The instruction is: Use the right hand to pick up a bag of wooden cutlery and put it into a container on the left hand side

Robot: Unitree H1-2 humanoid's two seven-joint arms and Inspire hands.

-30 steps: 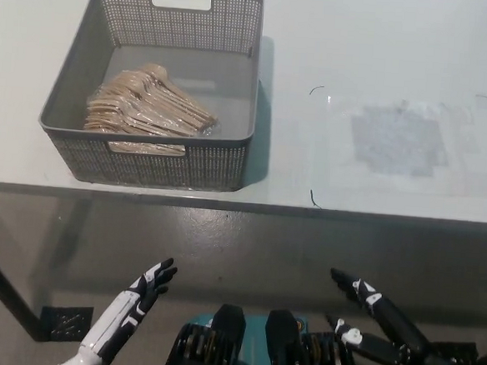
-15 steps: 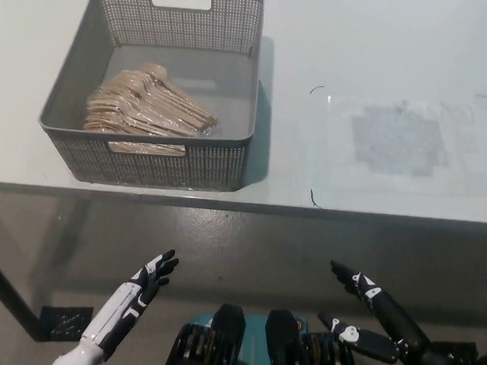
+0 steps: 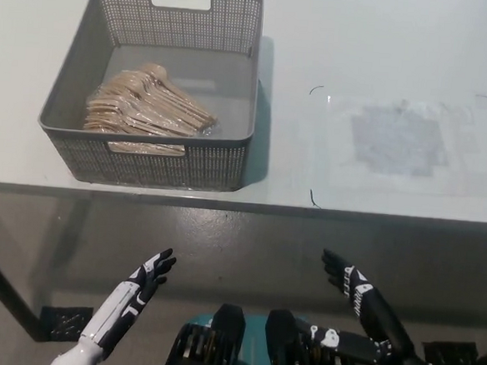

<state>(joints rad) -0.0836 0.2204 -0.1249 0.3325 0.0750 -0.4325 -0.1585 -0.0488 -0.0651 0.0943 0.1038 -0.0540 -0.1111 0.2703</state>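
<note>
Logged bag of wooden cutlery (image 3: 149, 105) inside basket (image 3: 169, 165), upper left, seemingly delivered; found right hand (image 3: 351, 284) and left hand (image 3: 143, 282) at frame bottom, empty, fingers apart, the right one rising

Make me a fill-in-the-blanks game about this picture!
The bag of wooden cutlery lies ____ the grey basket.
The basket stands on the ____ side of the table.
The white left robot hand and the black right robot hand both hold ____.
Missing words: inside, left, nothing.
</note>
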